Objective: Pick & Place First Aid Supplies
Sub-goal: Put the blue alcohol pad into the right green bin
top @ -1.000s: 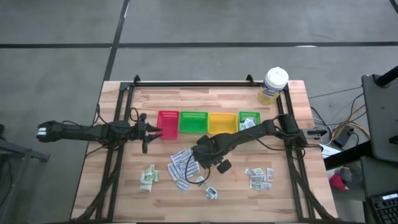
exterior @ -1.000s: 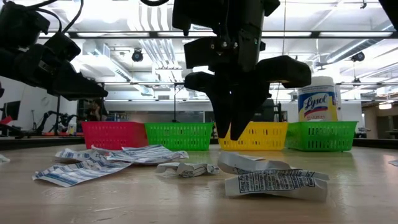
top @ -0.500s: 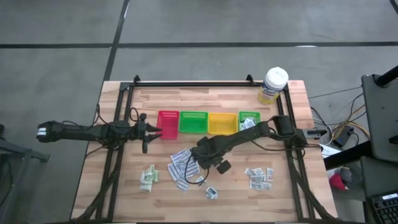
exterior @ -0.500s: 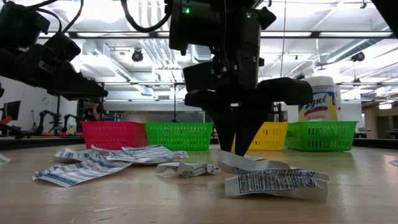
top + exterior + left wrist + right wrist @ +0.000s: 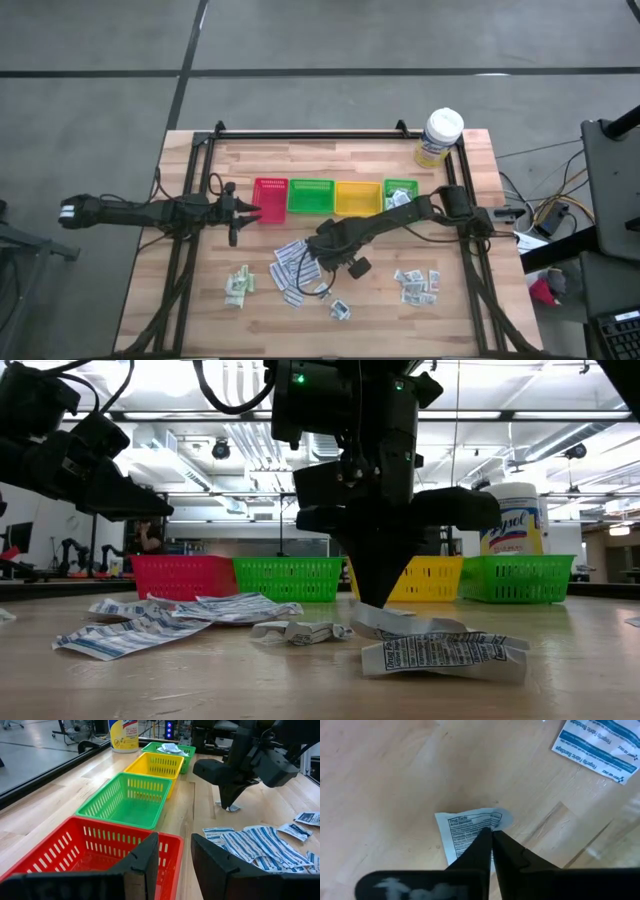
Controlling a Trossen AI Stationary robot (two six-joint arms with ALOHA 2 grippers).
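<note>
Ceiling strip lights (image 5: 200, 415) glare white in the low view, turning both arms into near-black silhouettes. The table (image 5: 330, 310) from above is evenly bright, with soft, short shadows. The left wrist view is sharp on the trays (image 5: 145, 795), blurry at its near fingers (image 5: 145, 865). The right wrist view is slightly soft throughout.

Tabletop (image 5: 190, 290): pale wood in glued strips, smooth, with a soft satin sheen. Red tray (image 5: 85, 852), green tray (image 5: 131, 800) and yellow tray (image 5: 157, 766): glossy slatted plastic. Packet (image 5: 467, 830) under the right claw (image 5: 491, 836): thin white printed paper, matt, slightly creased. Strips (image 5: 260, 845): white paper, blue print. Claw fingers (image 5: 145, 865): dark matt plastic. Tub (image 5: 438, 137) at 1 o'clock: smooth plastic.
</note>
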